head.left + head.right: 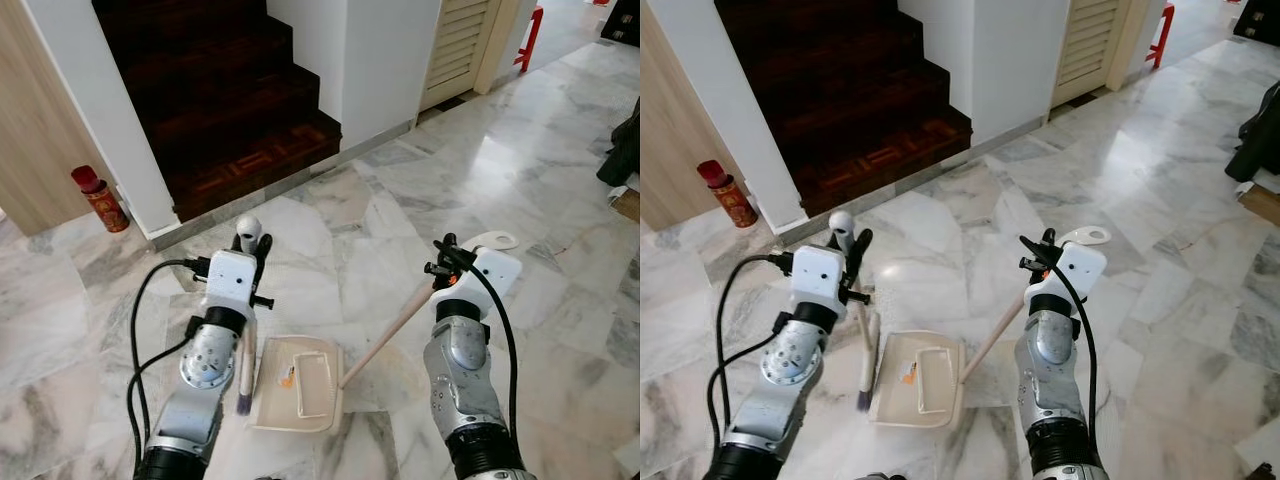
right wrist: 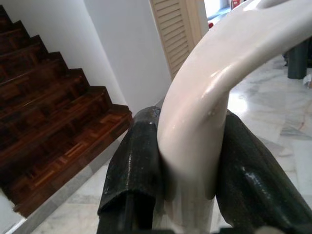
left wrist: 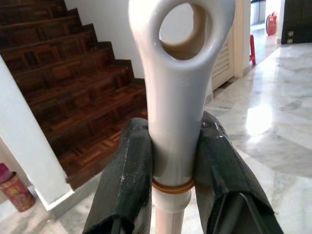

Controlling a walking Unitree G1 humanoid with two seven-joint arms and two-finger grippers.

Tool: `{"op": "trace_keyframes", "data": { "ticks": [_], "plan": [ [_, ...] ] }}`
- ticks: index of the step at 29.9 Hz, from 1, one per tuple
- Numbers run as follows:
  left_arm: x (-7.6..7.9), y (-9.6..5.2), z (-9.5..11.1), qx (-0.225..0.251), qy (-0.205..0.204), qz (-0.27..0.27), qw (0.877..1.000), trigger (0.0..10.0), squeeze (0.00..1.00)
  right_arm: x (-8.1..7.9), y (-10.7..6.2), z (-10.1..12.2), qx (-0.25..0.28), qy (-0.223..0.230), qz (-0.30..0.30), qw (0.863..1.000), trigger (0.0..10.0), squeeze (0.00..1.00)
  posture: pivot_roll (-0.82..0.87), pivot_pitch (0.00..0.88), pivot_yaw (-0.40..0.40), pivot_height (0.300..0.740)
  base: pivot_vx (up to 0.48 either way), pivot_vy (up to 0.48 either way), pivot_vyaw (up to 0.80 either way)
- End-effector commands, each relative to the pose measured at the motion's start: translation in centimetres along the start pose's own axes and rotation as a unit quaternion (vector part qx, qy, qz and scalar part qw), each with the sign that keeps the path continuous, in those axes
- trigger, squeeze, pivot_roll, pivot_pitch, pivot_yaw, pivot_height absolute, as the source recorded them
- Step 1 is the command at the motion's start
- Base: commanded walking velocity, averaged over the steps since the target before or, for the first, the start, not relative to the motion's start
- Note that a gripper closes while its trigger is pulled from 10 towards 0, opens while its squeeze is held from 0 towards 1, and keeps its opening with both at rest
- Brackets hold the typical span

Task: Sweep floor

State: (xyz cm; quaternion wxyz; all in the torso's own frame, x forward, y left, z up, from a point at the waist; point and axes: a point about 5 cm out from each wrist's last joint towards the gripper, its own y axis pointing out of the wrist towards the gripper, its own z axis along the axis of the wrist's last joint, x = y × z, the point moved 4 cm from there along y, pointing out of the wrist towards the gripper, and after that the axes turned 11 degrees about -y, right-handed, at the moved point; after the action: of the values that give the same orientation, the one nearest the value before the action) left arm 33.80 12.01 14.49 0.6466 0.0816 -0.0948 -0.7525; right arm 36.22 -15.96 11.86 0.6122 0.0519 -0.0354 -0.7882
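My left gripper (image 1: 251,247) is shut on the white top of a broom handle (image 1: 247,227), which has a hanging hole (image 3: 180,29). The stick runs down to dark bristles (image 1: 243,402) at the left edge of a cream dustpan (image 1: 300,388) lying on the marble floor between my arms. A small orange scrap (image 1: 288,379) lies in the pan. My right gripper (image 1: 446,263) is shut on the dustpan's long handle (image 1: 392,333), just below its white looped end (image 1: 493,241). In the right wrist view, both black fingers (image 2: 134,161) press against that white handle (image 2: 195,126).
A dark wooden staircase (image 1: 220,90) rises straight ahead between white walls. A red can (image 1: 100,198) stands by the wall on the left. A louvred door (image 1: 455,45) and a red stool (image 1: 530,35) are at the far right. Dark items (image 1: 622,150) sit at the right edge.
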Motion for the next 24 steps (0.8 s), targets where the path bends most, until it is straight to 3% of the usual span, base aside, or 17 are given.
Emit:
{"op": "trace_keyframes", "data": {
  "ticks": [1, 24],
  "plan": [
    [-0.21, 0.41, 1.23, 0.031, 0.003, 0.005, 1.000, 10.0, 0.00, -0.53, 0.07, 1.35, 0.023, 0.012, 0.007, 1.000, 10.0, 0.00, 0.11, 0.032, 0.023, 0.740, 0.000, 0.000, 0.00],
    [-0.13, 0.48, 1.00, 0.036, -0.004, 0.007, 0.999, 10.0, 0.00, -1.42, 0.09, 1.54, 0.024, 0.012, 0.029, 0.999, 10.0, 0.00, 0.11, 0.000, 0.018, 0.740, 0.000, 0.000, 0.78]
  ]
}}
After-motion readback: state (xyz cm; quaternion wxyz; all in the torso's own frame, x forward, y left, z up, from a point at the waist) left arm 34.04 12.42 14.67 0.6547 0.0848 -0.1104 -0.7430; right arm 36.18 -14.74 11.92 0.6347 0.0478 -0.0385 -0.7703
